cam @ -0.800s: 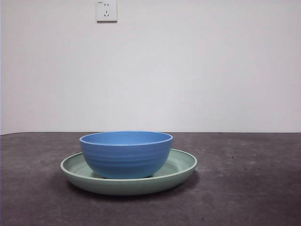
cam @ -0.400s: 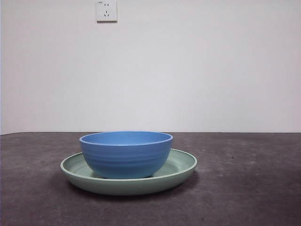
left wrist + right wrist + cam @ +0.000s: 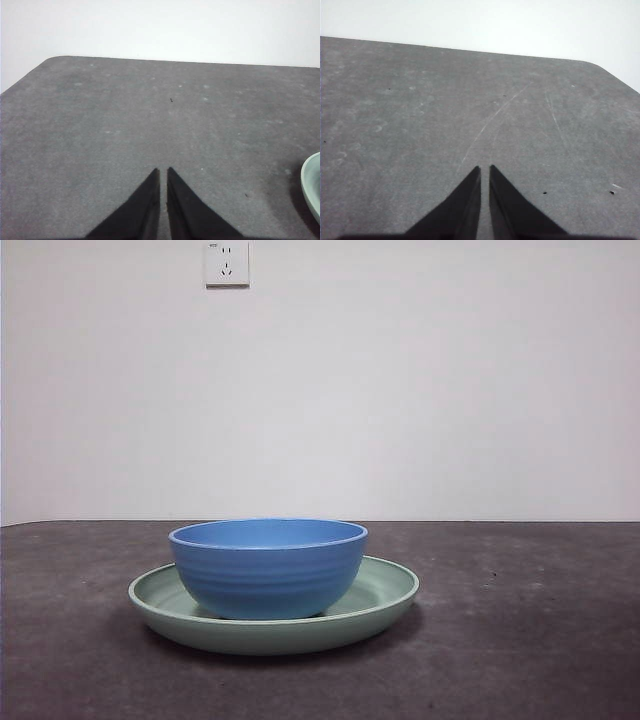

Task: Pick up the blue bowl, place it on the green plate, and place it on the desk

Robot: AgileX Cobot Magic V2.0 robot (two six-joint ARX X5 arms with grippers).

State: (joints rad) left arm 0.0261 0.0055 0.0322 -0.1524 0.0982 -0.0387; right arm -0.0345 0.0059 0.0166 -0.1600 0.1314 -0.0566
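The round medium-blue bowl with faint ridges on its outer wall (image 3: 268, 567) is seen standing upright inside the wide, shallow, pale mint-green plate with a raised glossy rim (image 3: 392, 590), roughly centred on it, and the plate rests flat on the dark grey-brown, slightly mottled desk (image 3: 530, 640). Neither piece is touched by an arm; none is to be seen in the front view.

The left gripper (image 3: 161, 171) is shown with its two black jaws drawn together to a thin slit and nothing between them, held over bare desk — only a sliver of the plate's rim is caught at the edge of the left wrist view, near but apart from the jaws. The right gripper (image 3: 485, 169) is likewise closed to a narrow slit and empty, held over a scratched, speckled stretch of desk with no task object in its view.

The placing of the bowl on the plate is judged to be done. What the final words of the task call for is less certain — if the bowl is meant to be returned to the desk, that step is not yet done, since the bowl is on the plate; if the stacked pair on the desk is the goal, little or nothing appears to be left
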